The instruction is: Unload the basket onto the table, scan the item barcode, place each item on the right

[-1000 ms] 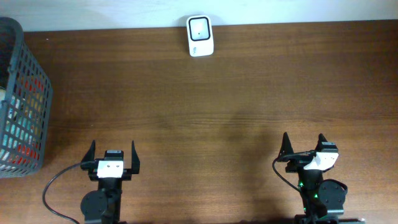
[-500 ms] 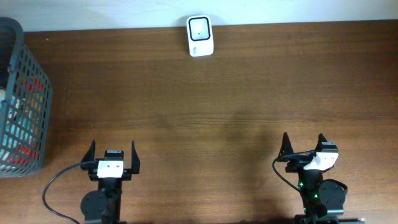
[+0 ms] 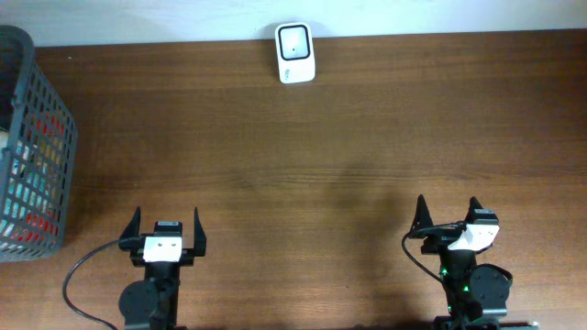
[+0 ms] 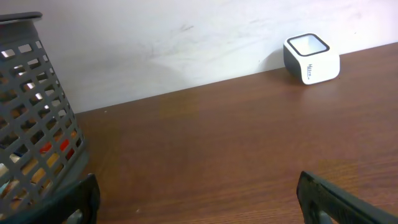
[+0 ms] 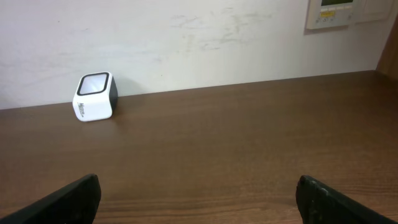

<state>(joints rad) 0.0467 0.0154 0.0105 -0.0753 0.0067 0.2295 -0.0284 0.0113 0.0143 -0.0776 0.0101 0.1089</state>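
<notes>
1. The scanner [image 3: 295, 53] sat against the far wall, window up, likely reachable by either arm
2. The reddish items [image 3: 35, 223] lay inside the basket [image 3: 46, 156] at far left, nearest the left gripper [image 3: 166, 218]
3. It and the right gripper [image 3: 448, 203] stood wide open, empty, ready to pick

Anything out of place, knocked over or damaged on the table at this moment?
Nothing stands out. The scanner sits upright at the far edge of the table, and the mesh basket stands upright at the left. The left gripper and right gripper are open and empty near the front edge.
</notes>
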